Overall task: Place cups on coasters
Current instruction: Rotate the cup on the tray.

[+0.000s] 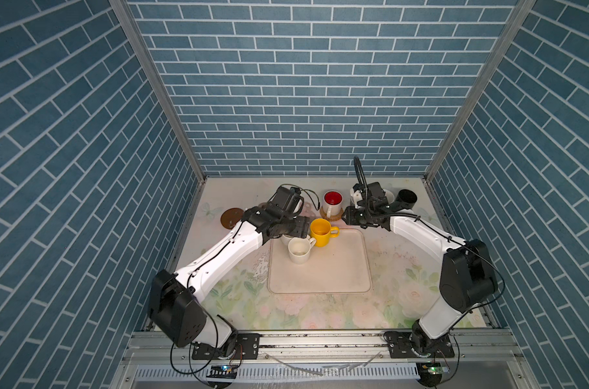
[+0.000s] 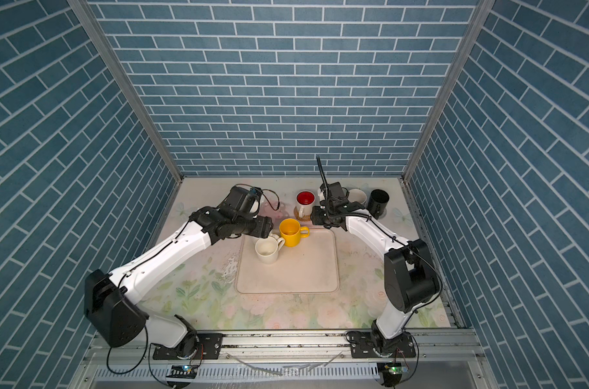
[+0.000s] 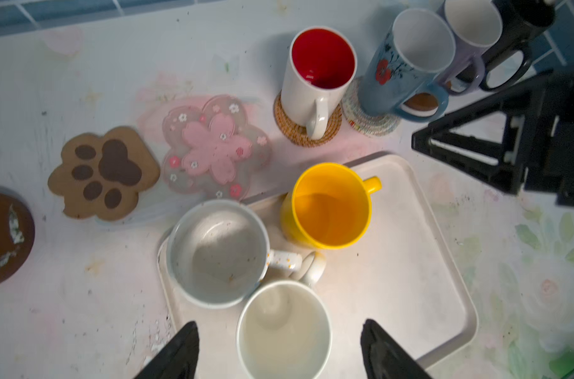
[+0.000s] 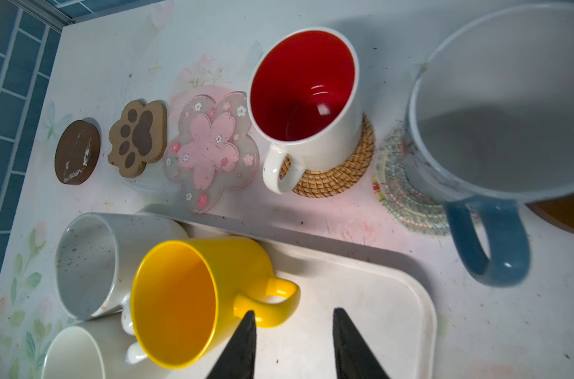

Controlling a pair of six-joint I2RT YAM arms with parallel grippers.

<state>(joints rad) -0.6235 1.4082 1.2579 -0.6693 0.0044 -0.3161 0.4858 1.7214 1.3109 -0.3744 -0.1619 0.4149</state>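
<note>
Now our left gripper [image 3: 279, 323] hangs released and empty, its jaws wide above the plain cream mug [image 3: 284, 331] on the tray [image 3: 410, 262]. We should descend straight and grip the wall on the side away from the speckled mug [image 3: 218, 252] close beside it. Then we lift clear and head for the bare pink flower coaster [image 3: 216, 147]. Our right gripper [image 4: 294, 311], narrowly parted and holding nothing, sits by the handle of the yellow mug [image 4: 177, 302]. We'd keep the arms apart.

Red-lined mug [image 3: 321, 59] on rattan coaster [image 3: 295, 131], yellow mug [image 3: 328, 210], speckled mug [image 3: 216, 252], cream mug [image 3: 284, 331] on tray [image 3: 410, 262], paw coaster [image 3: 105, 174], flower coaster [image 3: 213, 147] bare
</note>
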